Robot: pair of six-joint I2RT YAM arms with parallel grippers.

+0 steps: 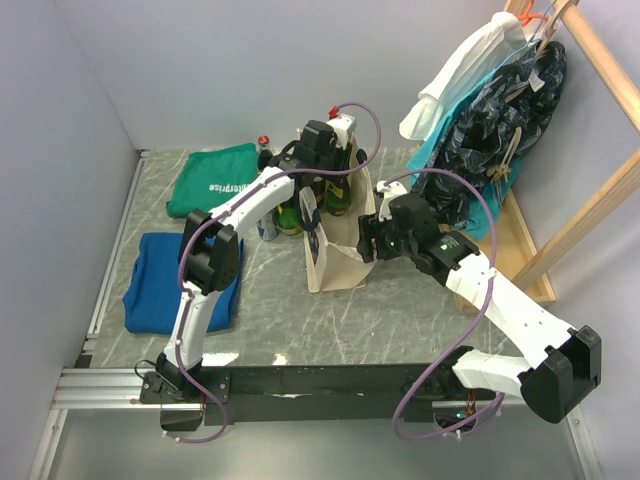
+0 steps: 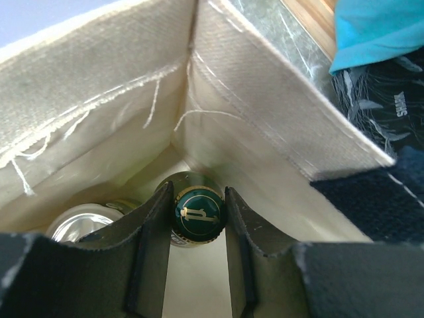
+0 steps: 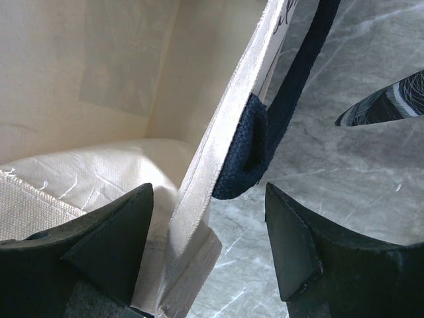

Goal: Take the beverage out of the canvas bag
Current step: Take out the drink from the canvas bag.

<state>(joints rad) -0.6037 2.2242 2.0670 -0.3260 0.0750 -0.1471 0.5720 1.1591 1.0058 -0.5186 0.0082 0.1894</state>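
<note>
Left wrist view: left gripper [image 2: 197, 196] clamped on green bottle cap [image 2: 197, 216] inside canvas bag [image 2: 252, 126], beside silver can [image 2: 83, 224]. Right gripper [image 3: 209, 191] part-open, straddling its wall, not pinching.

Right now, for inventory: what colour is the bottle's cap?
Cap: dark green, gold emblem; left wrist view.

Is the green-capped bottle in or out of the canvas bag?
In. The left wrist view shows the green-capped bottle low inside the canvas bag, between its walls, the left gripper closed on its cap.
</note>
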